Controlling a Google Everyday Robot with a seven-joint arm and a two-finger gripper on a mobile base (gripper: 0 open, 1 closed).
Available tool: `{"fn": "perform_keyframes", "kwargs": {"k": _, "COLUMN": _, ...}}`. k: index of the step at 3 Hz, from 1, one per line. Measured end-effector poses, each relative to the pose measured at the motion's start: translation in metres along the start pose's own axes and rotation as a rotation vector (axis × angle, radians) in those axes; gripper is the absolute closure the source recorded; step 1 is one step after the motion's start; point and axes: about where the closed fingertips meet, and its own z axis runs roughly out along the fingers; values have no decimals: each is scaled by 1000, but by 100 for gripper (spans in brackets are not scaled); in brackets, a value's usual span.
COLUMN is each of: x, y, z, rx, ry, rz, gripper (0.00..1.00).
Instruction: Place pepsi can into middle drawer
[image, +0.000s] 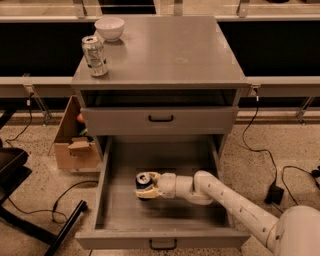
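low down, the gripper (145, 187) seems clamped on the pepsi can (143, 181) inside the open middle drawer (116, 216)

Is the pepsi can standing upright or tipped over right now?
Upright. The pepsi can shows its silver top facing up, clasped by the gripper inside the open middle drawer.

You had one camera, set high in front of the cabinet (210, 120), looking down and forward at close range. Its view took in the tabletop (175, 55), the open middle drawer (165, 215), and the gripper (148, 187) low centre, clasping the pepsi can (143, 179) inside it.
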Motion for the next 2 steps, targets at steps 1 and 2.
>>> {"fn": "perform_keyframes", "kwargs": {"k": 1, "x": 1, "y": 0, "z": 2, "rx": 7, "ry": 4, "rz": 2, "gripper": 82}}
{"fn": "perform_keyframes", "kwargs": {"k": 2, "x": 1, "y": 0, "z": 3, "rx": 4, "ry": 3, "rz": 2, "gripper": 59}}
